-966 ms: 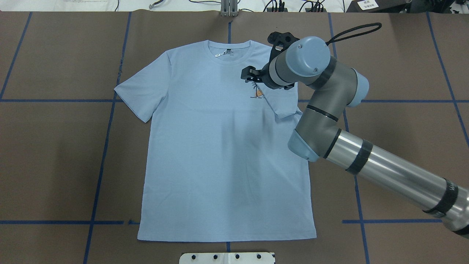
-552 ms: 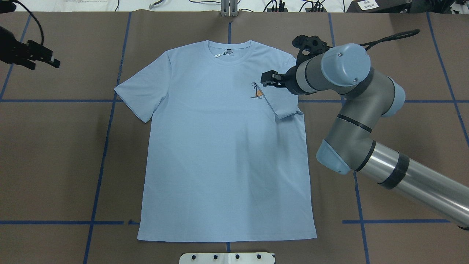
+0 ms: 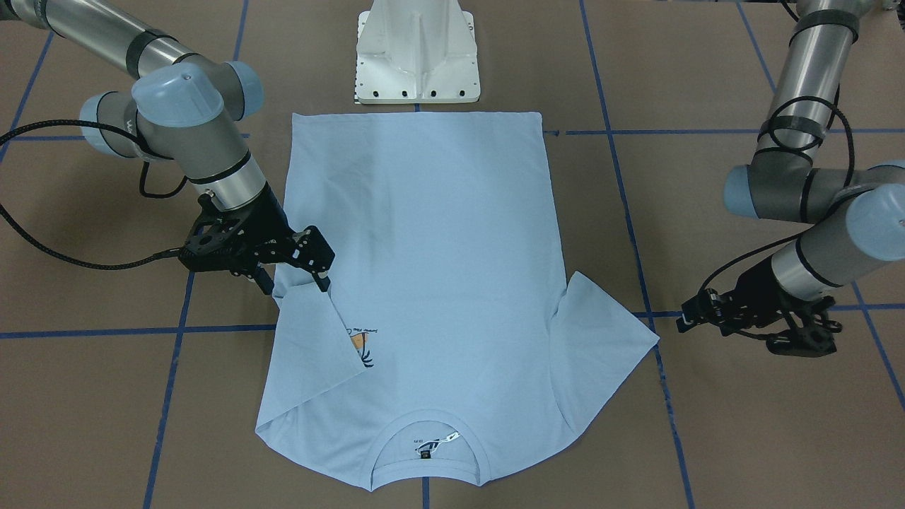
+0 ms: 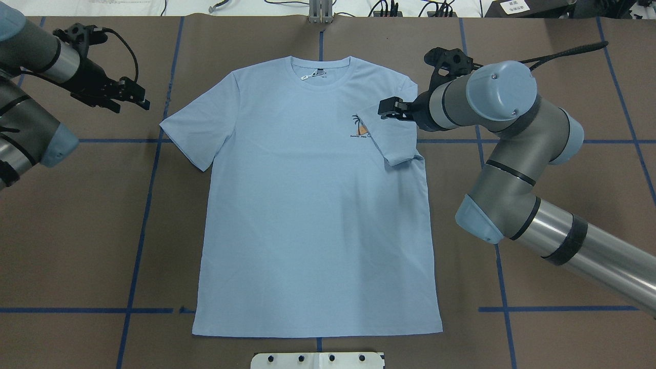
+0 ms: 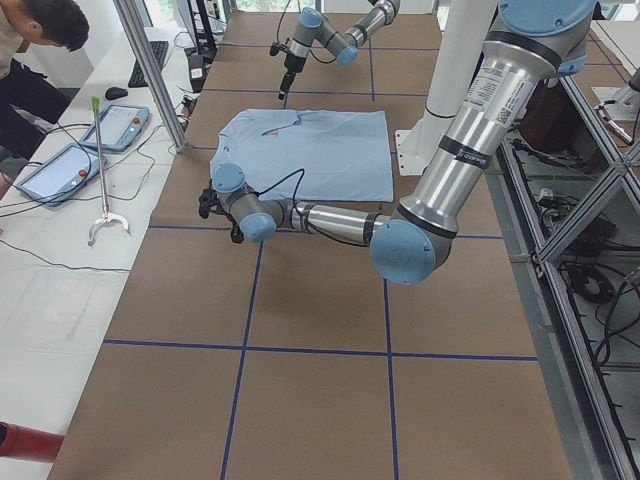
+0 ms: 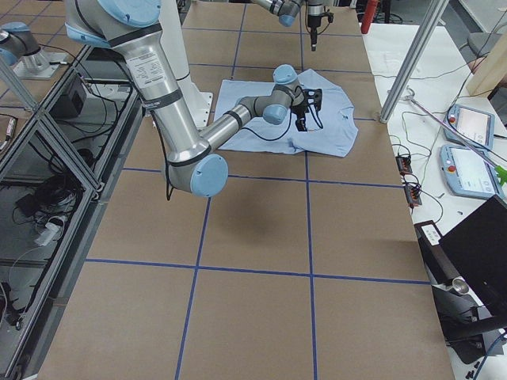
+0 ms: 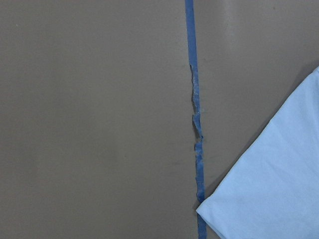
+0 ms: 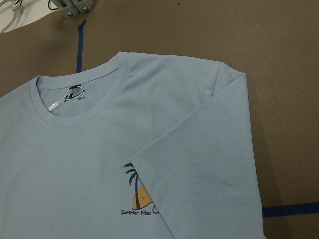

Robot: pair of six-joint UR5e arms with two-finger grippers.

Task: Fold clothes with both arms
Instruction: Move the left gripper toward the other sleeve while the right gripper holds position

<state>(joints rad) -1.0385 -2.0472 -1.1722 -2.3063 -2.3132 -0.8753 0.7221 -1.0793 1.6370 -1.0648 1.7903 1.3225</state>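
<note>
The light blue T-shirt (image 4: 307, 215) lies flat on the brown table, collar at the far side. Its sleeve on my right side (image 4: 393, 141) is folded inward and covers the edge of the palm print (image 4: 359, 128). My right gripper (image 4: 385, 108) hovers open just above that folded sleeve (image 3: 311, 339), holding nothing. The other sleeve (image 4: 200, 128) lies spread out flat. My left gripper (image 4: 143, 100) hangs open a little to the left of it, over bare table. In the left wrist view only the sleeve's corner (image 7: 274, 184) shows, beside a blue tape line.
The white pedestal base (image 3: 417, 56) stands against the shirt's hem. Blue tape lines (image 4: 148, 205) grid the table. Cables and plugs lie along the far edge (image 4: 384, 7). A person (image 5: 30, 40) leans over a side bench with tablets (image 5: 115, 125).
My right gripper has drawn back to the right, off the palm print, leaving the sleeve folded. My left arm has come in from the left toward the flat sleeve.
</note>
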